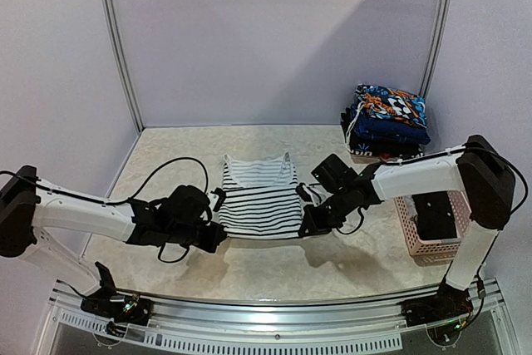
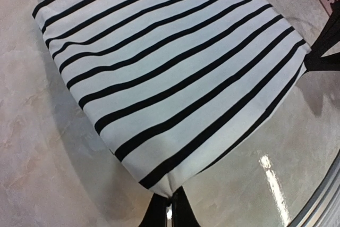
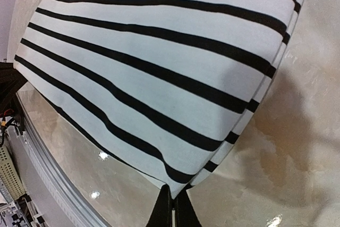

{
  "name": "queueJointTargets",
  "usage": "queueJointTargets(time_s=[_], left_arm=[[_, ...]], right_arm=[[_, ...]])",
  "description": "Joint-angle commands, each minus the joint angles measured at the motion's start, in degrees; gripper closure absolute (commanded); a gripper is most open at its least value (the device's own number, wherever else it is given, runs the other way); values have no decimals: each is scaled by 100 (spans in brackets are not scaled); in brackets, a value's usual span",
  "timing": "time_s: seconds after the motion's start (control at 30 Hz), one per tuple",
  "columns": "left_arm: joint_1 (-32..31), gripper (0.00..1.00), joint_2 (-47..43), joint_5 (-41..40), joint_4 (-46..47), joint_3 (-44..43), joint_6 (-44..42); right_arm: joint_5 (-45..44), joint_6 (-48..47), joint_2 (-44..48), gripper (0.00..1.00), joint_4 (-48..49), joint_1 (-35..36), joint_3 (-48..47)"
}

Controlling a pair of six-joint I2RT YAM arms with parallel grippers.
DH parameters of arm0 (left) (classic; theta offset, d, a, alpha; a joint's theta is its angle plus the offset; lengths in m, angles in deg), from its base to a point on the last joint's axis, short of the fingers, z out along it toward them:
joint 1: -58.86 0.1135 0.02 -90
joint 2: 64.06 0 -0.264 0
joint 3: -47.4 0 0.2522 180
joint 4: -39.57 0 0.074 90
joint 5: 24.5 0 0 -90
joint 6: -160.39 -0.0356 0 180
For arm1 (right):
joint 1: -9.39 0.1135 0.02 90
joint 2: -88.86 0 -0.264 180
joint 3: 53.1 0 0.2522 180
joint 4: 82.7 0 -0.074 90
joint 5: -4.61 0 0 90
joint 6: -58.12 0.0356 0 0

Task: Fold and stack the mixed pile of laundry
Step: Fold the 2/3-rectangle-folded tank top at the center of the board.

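A black-and-white striped top (image 1: 262, 197) lies in the middle of the table, neckline at the far end, its near hem lifted. My left gripper (image 1: 218, 234) is shut on the hem's near left corner; in the left wrist view (image 2: 171, 199) the cloth (image 2: 170, 67) stretches away from the pinched corner. My right gripper (image 1: 309, 224) is shut on the near right corner; in the right wrist view (image 3: 174, 198) the cloth (image 3: 159, 62) hangs taut above the table. A black garment (image 1: 434, 215) lies in the pink basket. No grey garment shows.
A pink lattice basket (image 1: 416, 243) stands at the right edge. Behind it at the back right is a stack of folded dark and colourful clothes (image 1: 386, 122). A metal rail (image 1: 274, 315) runs along the table's near edge. Walls close the back and sides.
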Motion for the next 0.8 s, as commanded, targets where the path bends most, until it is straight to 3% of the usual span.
queueJointTargets(time_s=[0.0, 0.77], left_arm=[[-255, 100, -271, -169, -385, 53, 150], [-511, 100, -853, -376, -1409, -480, 293]], right_arm=[[-194, -68, 312, 100, -352, 116, -9], [-674, -261, 755, 100, -1549, 253, -630]])
